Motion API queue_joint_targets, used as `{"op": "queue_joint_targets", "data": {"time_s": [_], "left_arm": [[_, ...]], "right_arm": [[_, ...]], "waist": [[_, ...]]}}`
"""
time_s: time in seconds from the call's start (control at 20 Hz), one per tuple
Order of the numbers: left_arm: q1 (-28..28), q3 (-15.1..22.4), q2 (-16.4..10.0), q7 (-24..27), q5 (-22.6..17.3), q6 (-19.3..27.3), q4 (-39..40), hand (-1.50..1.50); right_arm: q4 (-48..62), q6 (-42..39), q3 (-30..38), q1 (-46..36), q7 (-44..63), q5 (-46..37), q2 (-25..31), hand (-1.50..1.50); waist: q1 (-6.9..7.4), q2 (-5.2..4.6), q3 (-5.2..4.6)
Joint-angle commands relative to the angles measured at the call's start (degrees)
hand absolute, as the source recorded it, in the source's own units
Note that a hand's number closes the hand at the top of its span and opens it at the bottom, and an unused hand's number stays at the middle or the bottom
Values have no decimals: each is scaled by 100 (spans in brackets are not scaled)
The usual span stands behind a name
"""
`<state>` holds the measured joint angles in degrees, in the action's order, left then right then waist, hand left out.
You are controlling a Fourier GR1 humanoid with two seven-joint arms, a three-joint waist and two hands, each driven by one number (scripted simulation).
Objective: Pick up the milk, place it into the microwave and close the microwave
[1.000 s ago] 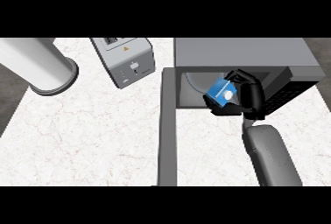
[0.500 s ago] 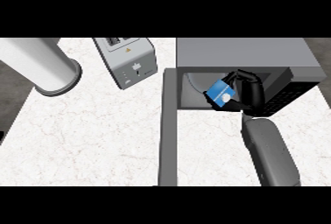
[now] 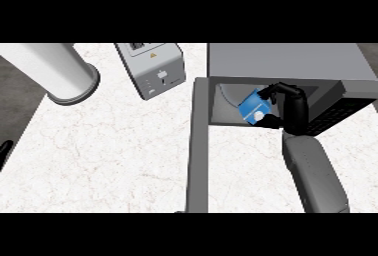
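Head view: black right hand (image 3: 294, 112) is letting go of the blue milk carton (image 3: 253, 106) within the open grey box-shaped microwave (image 3: 280, 62).

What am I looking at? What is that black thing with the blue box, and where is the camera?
You are seeing what a robot sees. The camera sits in its head and looks steeply down at a white kitchen counter. The grey arm coming up from the bottom ends in a black right hand, with fingers like yours. The hand is opening round a blue milk carton and letting go of it just inside the grey microwave. The long grey bar is the microwave's open door. A toaster and a white cylinder also stand on the counter. The dark sliver at the left edge may be the left hand.
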<state>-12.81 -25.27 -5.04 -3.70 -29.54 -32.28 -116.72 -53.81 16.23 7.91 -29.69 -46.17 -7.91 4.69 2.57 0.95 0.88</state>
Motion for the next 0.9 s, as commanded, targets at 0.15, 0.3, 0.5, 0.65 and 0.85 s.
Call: {"op": "queue_joint_targets", "data": {"time_s": [0.15, 0.3, 0.5, 0.65, 0.85], "left_arm": [[104, 133, 15, -7, 90, -25, -7, -150], [170, 143, -49, -95, 171, 41, -47, -150], [293, 208, -65, -62, 336, 33, 15, -150], [362, 193, -167, -104, 430, 42, -5, -150], [469, 254, -176, -105, 490, 54, -21, -150]], "right_arm": [[992, 532, 376, -953, 1092, -122, 265, 150], [878, 1002, 627, -759, 952, -17, 130, 150], [676, 1502, 762, -726, 647, -152, 154, 150], [651, 1950, 643, -473, 392, -680, 293, -150], [593, 2076, 724, -382, 310, -836, 259, -150]], "waist": [[493, -334, -91], [526, -365, -87], [580, -425, -104], [620, -442, -122], [731, -476, -109]]}}
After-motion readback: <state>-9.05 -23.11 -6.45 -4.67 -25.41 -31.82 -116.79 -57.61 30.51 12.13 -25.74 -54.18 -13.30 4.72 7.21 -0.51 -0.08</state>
